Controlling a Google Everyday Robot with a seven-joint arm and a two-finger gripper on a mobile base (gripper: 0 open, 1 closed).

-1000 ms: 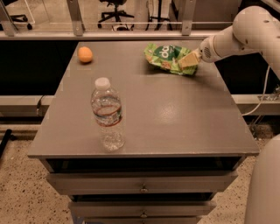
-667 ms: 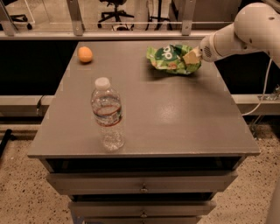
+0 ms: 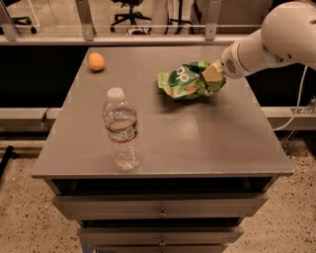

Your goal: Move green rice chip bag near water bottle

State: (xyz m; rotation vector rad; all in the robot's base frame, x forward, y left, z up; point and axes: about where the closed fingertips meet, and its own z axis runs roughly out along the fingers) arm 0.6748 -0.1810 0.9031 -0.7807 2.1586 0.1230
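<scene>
The green rice chip bag [image 3: 185,80] is crumpled at the right middle of the grey table [image 3: 207,133], and I cannot tell whether it rests on the top or hangs just above it. My gripper [image 3: 213,74] comes in from the right on the white arm and is shut on the bag's right end. The water bottle [image 3: 121,130], clear with a white cap and a reddish label stripe, stands upright near the table's front left, well apart from the bag.
An orange fruit [image 3: 96,62] lies at the table's far left corner. The table has drawers [image 3: 160,210] below its front edge. A railing and office chairs [image 3: 131,12] stand behind. A cable [image 3: 296,106] hangs at the right.
The gripper has moved the bag from the far right of the table toward the front and left, closer to the bottle. Bottle and orange have not moved.
</scene>
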